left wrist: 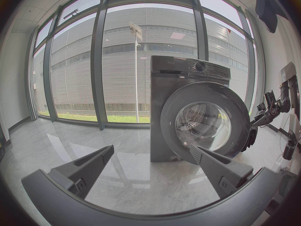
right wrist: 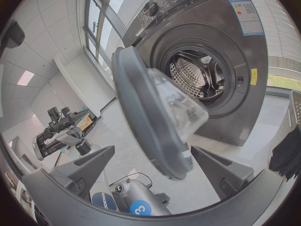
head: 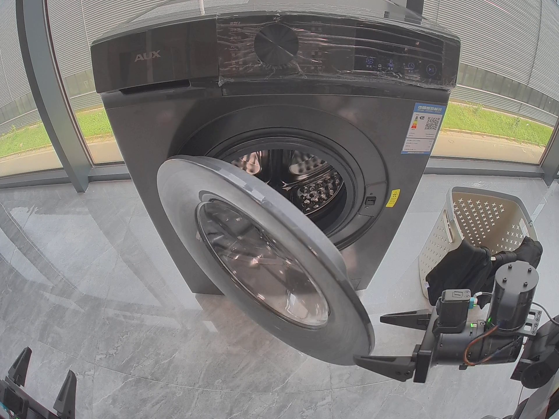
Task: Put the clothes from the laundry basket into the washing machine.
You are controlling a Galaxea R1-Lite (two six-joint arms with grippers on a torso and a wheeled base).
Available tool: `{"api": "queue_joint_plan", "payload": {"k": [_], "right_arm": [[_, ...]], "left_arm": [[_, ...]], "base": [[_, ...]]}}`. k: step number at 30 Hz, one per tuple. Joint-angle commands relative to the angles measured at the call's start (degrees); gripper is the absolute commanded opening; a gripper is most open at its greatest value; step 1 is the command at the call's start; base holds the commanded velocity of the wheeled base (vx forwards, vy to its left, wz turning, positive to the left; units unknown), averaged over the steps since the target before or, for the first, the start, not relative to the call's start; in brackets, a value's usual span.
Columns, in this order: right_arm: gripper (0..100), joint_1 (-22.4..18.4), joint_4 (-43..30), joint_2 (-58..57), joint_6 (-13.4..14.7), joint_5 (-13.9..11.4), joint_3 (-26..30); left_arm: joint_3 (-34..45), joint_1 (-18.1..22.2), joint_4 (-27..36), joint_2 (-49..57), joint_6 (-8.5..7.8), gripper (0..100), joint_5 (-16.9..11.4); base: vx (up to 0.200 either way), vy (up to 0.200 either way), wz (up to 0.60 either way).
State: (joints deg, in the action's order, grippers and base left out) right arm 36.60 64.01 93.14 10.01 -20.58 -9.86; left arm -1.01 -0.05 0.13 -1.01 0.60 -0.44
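Note:
A grey front-loading washing machine [head: 273, 88] stands ahead with its round door [head: 262, 257] swung wide open and the steel drum [head: 303, 184] bare inside. To its right a white laundry basket [head: 483, 219] sits on the floor with black clothes [head: 466, 266] draped over its near rim. My right gripper [head: 381, 341] is open and holds nothing; it hangs low by the door's lower edge, left of the basket. In the right wrist view the door [right wrist: 147, 116] rim sits between my open fingers [right wrist: 219, 170]. My left gripper [head: 43, 373] is open at the lower left, far from the machine [left wrist: 188, 107].
Glossy grey tiled floor [head: 87, 274] spreads around the machine. Tall windows with dark frames [head: 49, 88] run behind it. The open door juts out toward me and takes up the space in front of the drum.

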Motion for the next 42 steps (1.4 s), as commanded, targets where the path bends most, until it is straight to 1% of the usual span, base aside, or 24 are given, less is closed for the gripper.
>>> {"api": "queue_joint_plan", "payload": {"k": [1, 3, 5, 6, 7, 9, 10, 11, 12, 13, 16, 17, 19, 20, 21, 22, 23, 26, 28, 30, 33, 35, 37, 42], "right_arm": [[100, 1.20, 2.78, -1.99, 0.27, -0.08, 3.53], [100, 1.11, 4.01, -2.17, 0.63, -0.08, 3.36], [100, 0.58, 8.67, -2.87, 0.98, -0.08, 2.48], [100, 0.41, 10.87, -3.14, 1.77, -0.08, 1.86], [100, 0.41, 11.22, -3.22, 1.86, -0.08, 1.78], [100, -0.47, 16.93, -3.58, 7.04, 0.10, -1.39], [100, -0.47, 17.11, -3.58, 7.39, 0.19, -1.65], [100, -1.62, 18.25, -3.49, 10.21, 0.45, -4.46], [100, -3.11, 17.99, -3.22, 10.73, 0.54, -5.52], [100, -6.01, 17.29, -2.70, 10.47, 0.71, -6.13], [100, -9.09, 15.09, 0.03, 8.62, 0.89, -6.40], [100, -10.05, 13.77, 3.63, 6.25, 2.56, -6.49], [100, -10.23, 13.68, 5.74, 5.37, 5.46, -6.49], [100, -10.14, 13.95, 8.11, 5.02, 9.24, -6.57], [100, -10.05, 14.21, 9.96, 5.02, 11.61, -6.84], [100, -9.97, 14.47, 11.54, 4.93, 13.11, -7.10], [100, -9.70, 15.09, 13.12, 4.85, 13.99, -7.45], [100, -9.35, 16.58, 16.11, 4.67, 14.43, -8.07], [100, -9.17, 16.93, 19.89, 3.88, 14.78, -9.12], [100, -9.17, 17.37, 22.35, 3.44, 15.30, -10.00], [100, -8.82, 18.69, 23.49, 3.35, 15.22, -9.65], [100, -7.15, 20.10, 24.73, 3.26, 15.30, -9.12], [100, -4.25, 21.07, 25.25, 3.26, 15.39, -8.51], [100, -0.91, 21.59, 25.25, 3.26, 15.30, -8.24]], "left_arm": [[1.01, 0.05, -0.05, 1.01, 0.02, 100, 0.00], [0.92, 0.05, -0.05, 1.01, 0.02, 100, 0.00], [0.92, -0.04, 0.04, 1.01, 0.02, 100, 0.00], [0.92, 0.05, 0.04, 1.01, 0.02, 100, 0.00], [1.01, 0.05, 0.04, 1.01, 0.02, 100, 0.00], [0.92, 0.05, 0.04, 1.01, 0.02, 100, 0.00], [0.92, 0.05, 0.04, 1.01, 0.02, 100, -0.09], [0.92, 0.05, -0.05, 1.01, 0.02, 100, -0.09], [0.92, 0.05, 0.04, 1.01, 0.02, 100, -0.09], [0.92, 0.05, 0.04, 1.01, 0.02, 100, -0.09], [0.92, 0.05, -0.05, 1.01, 0.02, 100, -0.09], [0.92, -0.04, 0.04, 1.01, 0.02, 100, -0.09], [0.92, 0.05, 0.04, 1.01, 0.02, 100, -0.09], [0.92, 0.05, 0.04, 1.01, 0.02, 100, -0.09], [0.92, 0.05, 0.04, 1.01, 0.02, 100, -0.09], [1.01, 0.05, 0.04, 1.01, 0.11, 100, -0.09], [0.92, -0.04, 0.04, 1.01, 0.11, 100, -0.09], [0.92, 0.05, 0.04, 1.01, 0.02, 100, -0.09], [0.92, 0.05, 0.04, 1.01, 0.02, 100, -0.09], [0.92, 0.05, 0.04, 1.01, -0.25, 100, 0.00], [0.92, 0.05, 0.04, 1.01, -0.16, 100, 0.00], [0.92, 0.05, 0.04, 1.01, -0.16, 100, 0.00], [0.92, 0.05, 0.04, 1.01, -0.16, 100, 0.00], [0.92, 0.05, 0.04, 1.01, -0.16, 100, 0.00]], "base": [[0.000, 0.000, 0.00], [0.000, 0.000, 0.00], [0.000, 0.000, 0.00], [0.000, 0.000, 0.00], [0.000, 0.000, 0.00], [0.000, 0.000, 0.00], [0.000, 0.000, 0.00], [0.000, 0.000, 0.00], [0.000, 0.000, 0.00], [0.000, 0.000, 0.00], [0.000, 0.000, 0.00], [0.000, 0.000, 0.00], [0.000, 0.000, 0.00], [-0.200, 0.000, 0.00], [-0.200, 0.000, 0.00], [-0.200, 0.000, 0.00], [-0.200, 0.000, 0.00], [-0.200, 0.000, 0.00], [-0.200, 0.000, 0.00], [0.000, 0.000, 0.00], [0.000, 0.000, 0.00], [0.000, 0.000, 0.00], [0.000, 0.000, 0.00], [0.000, 0.000, 0.00]]}}
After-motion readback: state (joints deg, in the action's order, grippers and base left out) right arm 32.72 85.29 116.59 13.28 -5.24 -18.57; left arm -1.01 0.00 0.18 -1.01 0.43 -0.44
